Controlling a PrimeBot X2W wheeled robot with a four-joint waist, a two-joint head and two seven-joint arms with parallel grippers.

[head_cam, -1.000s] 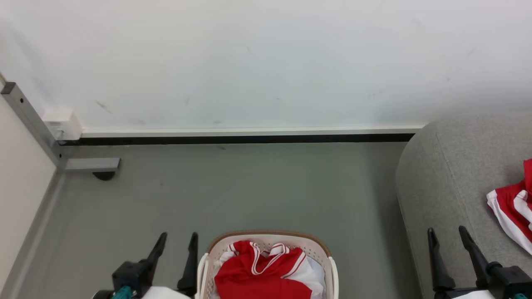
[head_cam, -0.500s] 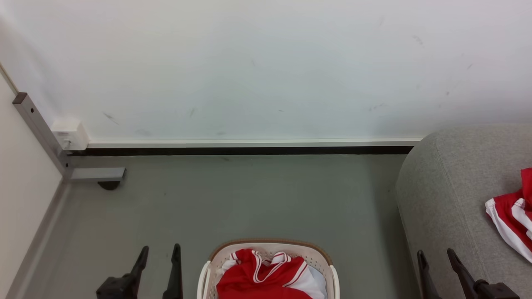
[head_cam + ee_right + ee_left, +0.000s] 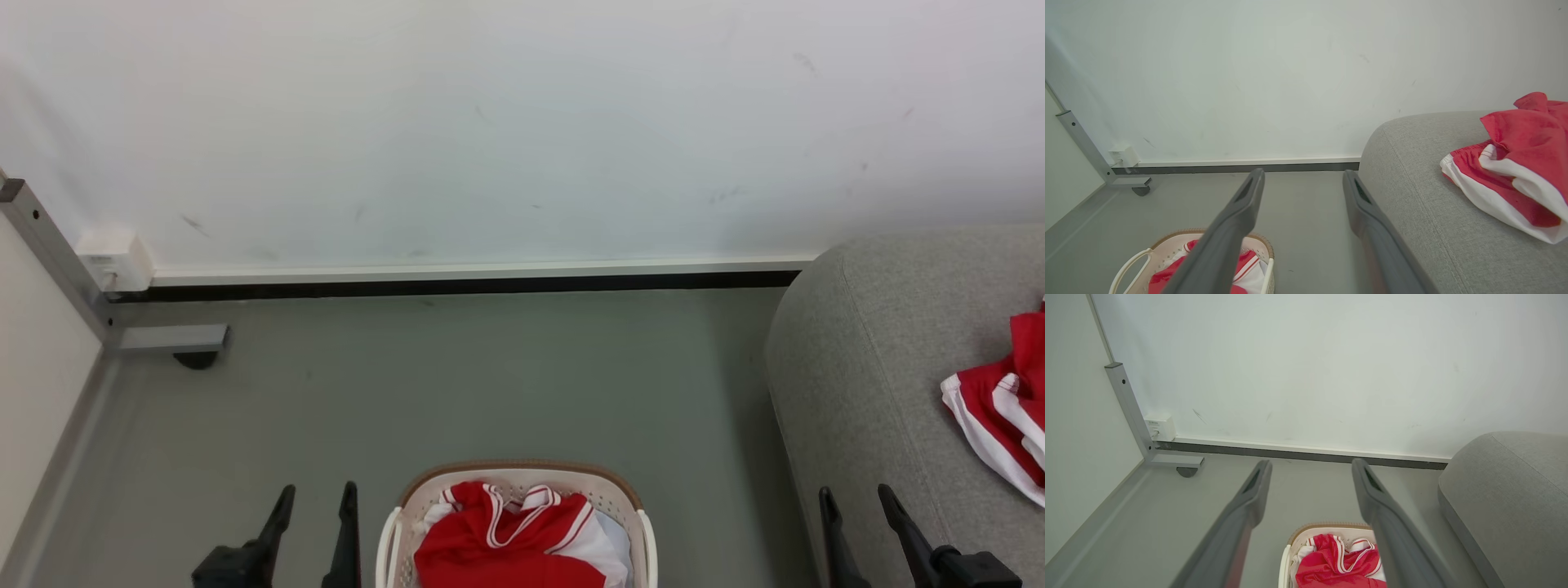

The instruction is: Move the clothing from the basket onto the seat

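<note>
Progress: partly done, in my judgement; some pieces are across, some are not.
Done: a red-and-white heap (image 3: 992, 402) lies on the sofa (image 3: 865, 376), at the right side of the head view and cut by the frame edge.
Left to do: red-and-white clothing (image 3: 502, 547) sits in the basket (image 3: 522, 469), which stands on the floor (image 3: 490, 384) just left of the sofa, between the two arms.
Tool, left gripper (image 3: 319, 490): jaws wide apart with nothing between them; seen just left of the basket.
Tool, right gripper (image 3: 856, 492): jaws wide apart, empty; seen against the sofa's left edge, well apart from the heap.
Count, baskets: one.
Count, sofas: one, its left end in frame.
Count, grippers: two.
Count, pieces on the sofa: at least two by the right wrist view, a white-trimmed shorts-like piece below and a plain red piece on top; folds may hide more.
Count, pieces in the basket: one red top with a white-striped neckline is plain. The white cloth beside it could be a panel or a second piece. I cannot tell what lies underneath.
Next, as I judge: a reach into the basket for the top piece.
</note>
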